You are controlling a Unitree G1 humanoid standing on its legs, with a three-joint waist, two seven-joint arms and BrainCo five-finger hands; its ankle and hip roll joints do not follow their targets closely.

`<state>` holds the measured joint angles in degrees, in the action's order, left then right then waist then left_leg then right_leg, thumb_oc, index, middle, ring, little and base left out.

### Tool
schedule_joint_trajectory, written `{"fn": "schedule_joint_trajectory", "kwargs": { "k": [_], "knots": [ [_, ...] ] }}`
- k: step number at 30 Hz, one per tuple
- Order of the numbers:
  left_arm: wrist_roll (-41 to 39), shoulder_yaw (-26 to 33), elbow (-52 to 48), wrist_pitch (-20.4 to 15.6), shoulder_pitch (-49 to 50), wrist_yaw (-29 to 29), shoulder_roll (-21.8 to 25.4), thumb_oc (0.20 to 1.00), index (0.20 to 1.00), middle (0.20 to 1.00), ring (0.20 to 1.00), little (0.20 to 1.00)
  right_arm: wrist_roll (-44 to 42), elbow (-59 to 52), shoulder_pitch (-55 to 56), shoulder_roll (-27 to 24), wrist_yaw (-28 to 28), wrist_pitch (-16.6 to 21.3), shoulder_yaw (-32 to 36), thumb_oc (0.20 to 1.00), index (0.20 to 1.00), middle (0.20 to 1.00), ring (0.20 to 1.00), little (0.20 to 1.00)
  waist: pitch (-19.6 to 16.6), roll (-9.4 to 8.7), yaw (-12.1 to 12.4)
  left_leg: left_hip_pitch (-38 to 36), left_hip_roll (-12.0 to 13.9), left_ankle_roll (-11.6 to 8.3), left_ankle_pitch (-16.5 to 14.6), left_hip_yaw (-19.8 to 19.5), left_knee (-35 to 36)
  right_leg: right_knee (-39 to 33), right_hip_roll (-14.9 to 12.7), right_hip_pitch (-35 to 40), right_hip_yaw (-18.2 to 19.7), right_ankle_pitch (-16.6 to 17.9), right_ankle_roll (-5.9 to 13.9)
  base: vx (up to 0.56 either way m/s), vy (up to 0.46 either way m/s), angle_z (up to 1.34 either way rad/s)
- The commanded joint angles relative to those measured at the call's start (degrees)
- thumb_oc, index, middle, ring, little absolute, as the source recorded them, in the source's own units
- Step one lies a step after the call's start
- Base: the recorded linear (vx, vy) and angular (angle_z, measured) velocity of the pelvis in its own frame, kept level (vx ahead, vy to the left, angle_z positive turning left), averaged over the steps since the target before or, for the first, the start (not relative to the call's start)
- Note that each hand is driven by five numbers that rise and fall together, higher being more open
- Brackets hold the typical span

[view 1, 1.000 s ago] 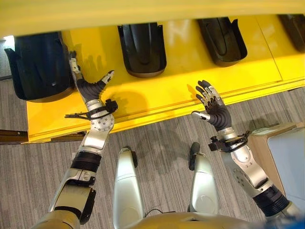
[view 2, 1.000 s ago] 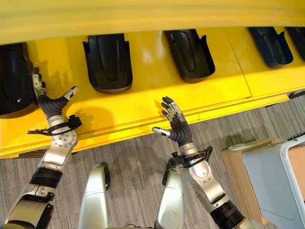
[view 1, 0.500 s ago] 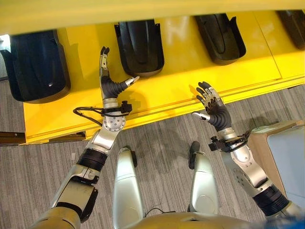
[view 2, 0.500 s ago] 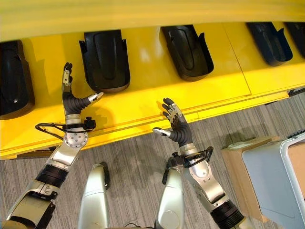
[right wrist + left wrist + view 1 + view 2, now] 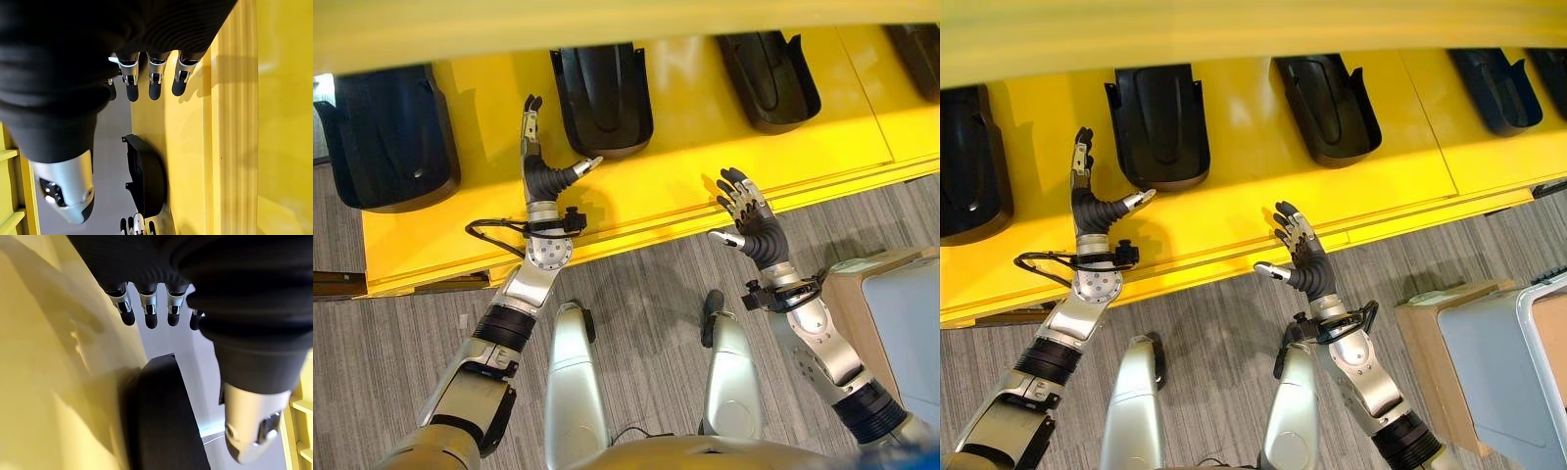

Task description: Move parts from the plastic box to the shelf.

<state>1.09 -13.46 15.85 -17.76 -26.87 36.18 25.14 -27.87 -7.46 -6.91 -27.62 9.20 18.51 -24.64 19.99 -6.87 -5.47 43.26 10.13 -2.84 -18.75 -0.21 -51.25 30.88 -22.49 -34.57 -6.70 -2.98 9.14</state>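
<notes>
Cropping black parts (image 5: 386,137) at shelf (image 5: 705,166) top

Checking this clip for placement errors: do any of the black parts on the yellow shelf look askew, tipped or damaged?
Nothing stands out. The black parts lie flat in a row on the yellow shelf, spaced apart and intact as far as visible. Left hand and right hand are open and empty.
</notes>
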Motion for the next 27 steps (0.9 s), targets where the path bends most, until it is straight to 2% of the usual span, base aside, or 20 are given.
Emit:
{"fn": "schedule_joint_trajectory", "kwargs": {
  "k": [1,27],
  "knots": [
    [-0.75,-3.67,-1.72,-1.87,1.27,-1.37,-1.19,1.0,1.0,1.0,1.0,1.0,0.25,-2.78,-0.31,-1.08,0.09,3.49,3.9,1.0,1.0,1.0,1.0,1.0,-0.84,0.44,0.9,-2.13,-1.91,2.32,2.97,0.0,5.3,10.98,1.13,-3.35,0.72,-6.19,-3.1,0.0,0.0,0.0],
    [-6.1,-8.64,-3.85,-1.93,2.31,-8.52,-2.97,1.0,1.0,1.0,1.0,1.0,0.63,-3.17,-0.59,-0.99,0.59,3.0,3.51,1.0,1.0,1.0,1.0,1.0,0.13,0.34,0.86,-2.84,-1.93,2.27,3.02,-0.07,5.28,10.83,1.33,-2.57,0.93,-6.13,-3.11,0.0,0.0,0.0]
  ]
}}
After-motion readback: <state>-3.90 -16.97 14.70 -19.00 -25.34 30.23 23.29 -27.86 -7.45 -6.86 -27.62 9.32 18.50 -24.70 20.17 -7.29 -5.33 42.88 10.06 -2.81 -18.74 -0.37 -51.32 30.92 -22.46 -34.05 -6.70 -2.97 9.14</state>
